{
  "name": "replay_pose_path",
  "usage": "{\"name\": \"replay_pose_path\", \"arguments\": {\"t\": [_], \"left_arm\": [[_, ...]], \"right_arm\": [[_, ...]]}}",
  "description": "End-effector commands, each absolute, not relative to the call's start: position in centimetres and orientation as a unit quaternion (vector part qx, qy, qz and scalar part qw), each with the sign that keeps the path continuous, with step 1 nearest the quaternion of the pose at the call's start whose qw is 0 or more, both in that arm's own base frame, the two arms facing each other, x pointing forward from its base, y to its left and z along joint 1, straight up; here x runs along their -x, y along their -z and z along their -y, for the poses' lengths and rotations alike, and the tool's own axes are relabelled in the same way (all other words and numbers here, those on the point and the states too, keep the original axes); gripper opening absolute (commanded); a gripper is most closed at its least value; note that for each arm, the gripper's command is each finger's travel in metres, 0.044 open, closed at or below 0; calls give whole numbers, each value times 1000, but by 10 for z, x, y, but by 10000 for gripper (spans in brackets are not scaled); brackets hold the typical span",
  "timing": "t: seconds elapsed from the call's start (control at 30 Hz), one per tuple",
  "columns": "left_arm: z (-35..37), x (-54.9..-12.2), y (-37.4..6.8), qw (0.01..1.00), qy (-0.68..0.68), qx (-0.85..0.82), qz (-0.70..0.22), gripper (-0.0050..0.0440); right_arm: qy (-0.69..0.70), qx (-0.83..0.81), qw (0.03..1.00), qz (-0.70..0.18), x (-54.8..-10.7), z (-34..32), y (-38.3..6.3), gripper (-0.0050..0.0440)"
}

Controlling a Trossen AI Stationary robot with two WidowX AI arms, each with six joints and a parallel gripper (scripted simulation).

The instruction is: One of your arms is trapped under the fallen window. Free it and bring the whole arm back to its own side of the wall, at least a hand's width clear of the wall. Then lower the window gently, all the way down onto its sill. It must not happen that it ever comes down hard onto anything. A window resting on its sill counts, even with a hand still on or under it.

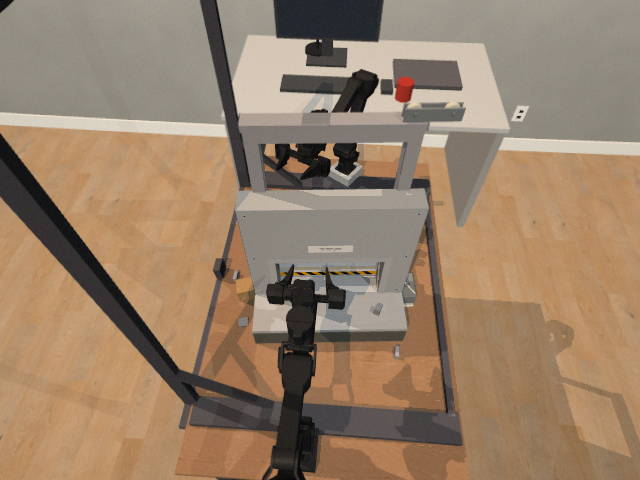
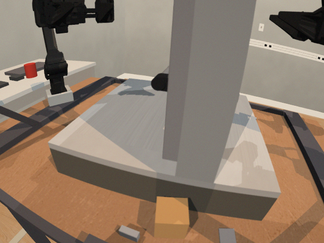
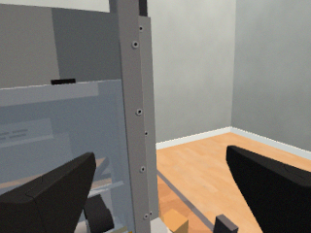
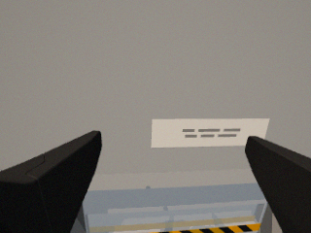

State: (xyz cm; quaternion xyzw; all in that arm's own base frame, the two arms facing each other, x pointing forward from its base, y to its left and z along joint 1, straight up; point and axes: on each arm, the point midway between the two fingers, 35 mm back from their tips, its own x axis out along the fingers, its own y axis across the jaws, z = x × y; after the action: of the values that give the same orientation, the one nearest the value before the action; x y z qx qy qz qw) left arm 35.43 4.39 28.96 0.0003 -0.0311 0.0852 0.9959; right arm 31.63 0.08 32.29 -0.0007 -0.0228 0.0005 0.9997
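Observation:
The grey wall [image 1: 330, 232] stands on a grey base plate [image 2: 146, 130]. Its low window [image 1: 330, 271] has a see-through pane over a yellow-black striped sill. The dark end of the window's handle [image 2: 159, 81] sticks out on the far side of the wall. I cannot tell whether the pane rests on the sill. My left gripper [image 1: 299, 161] is open and empty. It is raised high on the far side, well back from the wall, and in the left wrist view [image 3: 160, 157] it faces the wall's side edge. My right gripper [image 1: 308, 284] is open and empty in front of the wall, above the window, about level with the white label [image 4: 209, 132].
An orange cube [image 2: 171, 216] lies on the floor by the base plate's edge, with small grey blocks [image 1: 376, 308] scattered around. A desk with a monitor, keyboard and red cylinder [image 1: 404, 88] stands behind the left arm. Dark frame beams [image 1: 93, 268] run along the left.

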Motion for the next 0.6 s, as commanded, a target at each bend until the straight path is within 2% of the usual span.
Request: {"name": "replay_pose_path", "arguments": {"t": [0.0, 0.1, 0.37, 0.4, 0.57], "left_arm": [[-16, -332, -328, 998, -35, 3, 46, 400], [0, -314, -341, 999, -2, 3, 47, 400], [3, -316, -329, 1000, 4, 2, 22, 400], [2, -312, -340, 999, 1, 2, 43, 400], [2, -312, -340, 999, 1, 2, 43, 400]], "right_arm": [[-1, 1, 999, 44, -313, -2, -340, 400], [-1, 1, 999, 44, -313, -2, -340, 400], [-1, 1, 999, 44, -313, -2, -340, 400], [19, 2, 999, 44, -313, 10, -340, 400], [84, 5, 996, 41, -310, 52, -338, 400]]}}
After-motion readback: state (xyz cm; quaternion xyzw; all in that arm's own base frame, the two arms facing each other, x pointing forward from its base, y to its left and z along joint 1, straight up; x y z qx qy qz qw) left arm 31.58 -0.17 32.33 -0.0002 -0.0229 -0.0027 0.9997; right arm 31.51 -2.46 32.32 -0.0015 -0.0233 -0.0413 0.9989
